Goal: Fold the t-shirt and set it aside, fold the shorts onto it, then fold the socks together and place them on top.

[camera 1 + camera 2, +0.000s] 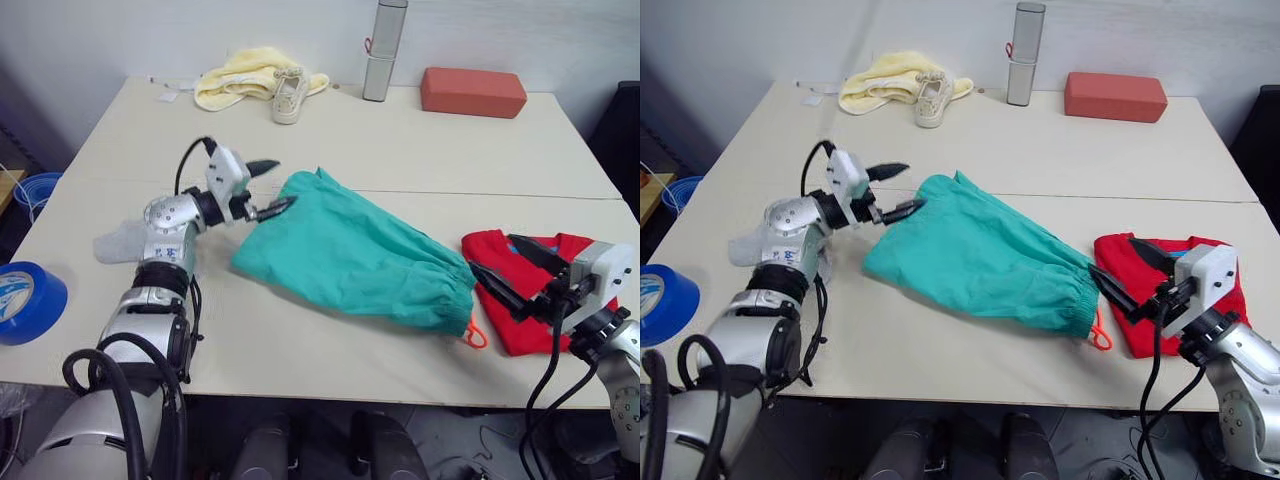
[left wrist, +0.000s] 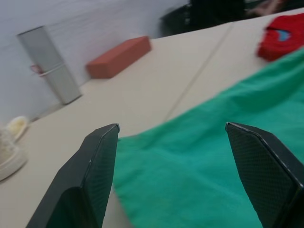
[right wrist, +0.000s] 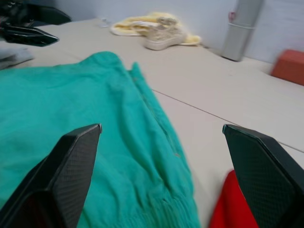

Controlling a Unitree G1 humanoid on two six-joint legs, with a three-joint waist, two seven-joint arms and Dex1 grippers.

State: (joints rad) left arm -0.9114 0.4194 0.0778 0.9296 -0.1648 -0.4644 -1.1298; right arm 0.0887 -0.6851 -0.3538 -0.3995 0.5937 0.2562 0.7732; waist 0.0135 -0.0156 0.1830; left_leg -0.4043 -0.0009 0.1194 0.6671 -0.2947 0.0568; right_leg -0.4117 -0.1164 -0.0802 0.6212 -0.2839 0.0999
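The teal shorts (image 1: 350,250) lie flat across the middle of the table, waistband toward the right, with the orange drawstring (image 1: 475,335) poking out. The red t-shirt (image 1: 500,300) lies folded at the right front edge. A light grey sock (image 1: 118,243) lies by my left forearm; I cannot tell whether both socks are there. My left gripper (image 1: 283,183) is open at the shorts' far left end, its fingers hovering clear of the cloth. Above the t-shirt hovers my right gripper (image 1: 490,252), open and pointing at the waistband.
At the back of the table are a pale yellow cloth (image 1: 245,75), an off-white sneaker (image 1: 288,95), a silver cylinder (image 1: 383,50) and a red block (image 1: 472,92). A blue tape roll (image 1: 25,300) sits at the left edge.
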